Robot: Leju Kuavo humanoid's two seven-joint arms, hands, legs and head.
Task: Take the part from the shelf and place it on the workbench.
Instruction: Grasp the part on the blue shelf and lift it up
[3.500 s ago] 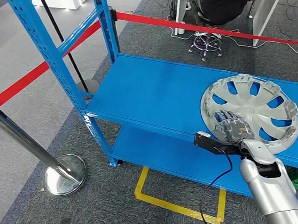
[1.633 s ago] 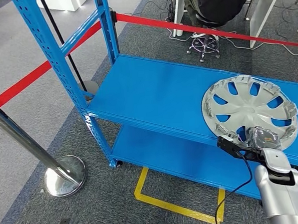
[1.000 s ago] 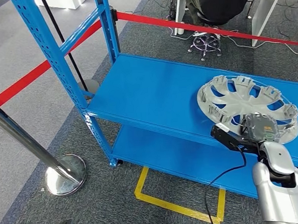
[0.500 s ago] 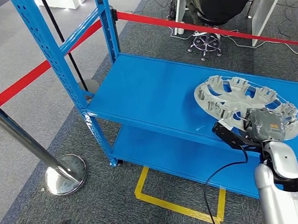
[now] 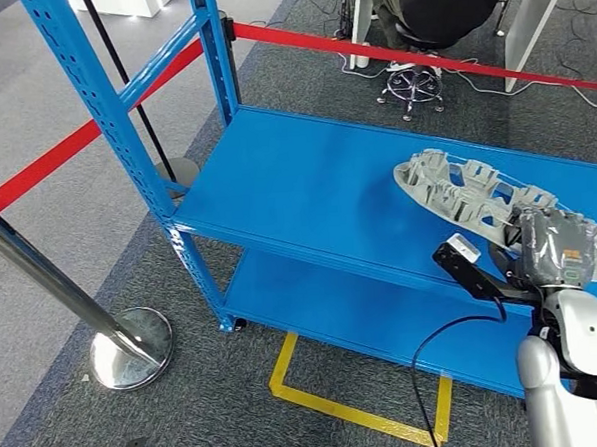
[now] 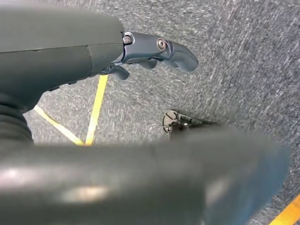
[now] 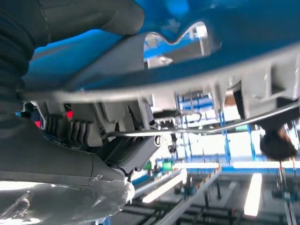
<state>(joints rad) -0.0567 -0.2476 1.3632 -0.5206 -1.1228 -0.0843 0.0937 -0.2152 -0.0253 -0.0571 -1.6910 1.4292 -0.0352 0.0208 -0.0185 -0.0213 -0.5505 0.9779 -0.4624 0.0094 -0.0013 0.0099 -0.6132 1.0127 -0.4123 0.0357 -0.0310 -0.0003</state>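
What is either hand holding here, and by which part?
The right hand grips the silver wheel cover at its near rim, tilting it up off the blue shelf. The left hand holds nothing, its fingers over the carpet.

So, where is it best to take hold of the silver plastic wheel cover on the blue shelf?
At its near rim, coming from the shelf's open front. The silver plastic wheel cover is thin and tilted, so the rim can be pinched; the right hand grips it there.
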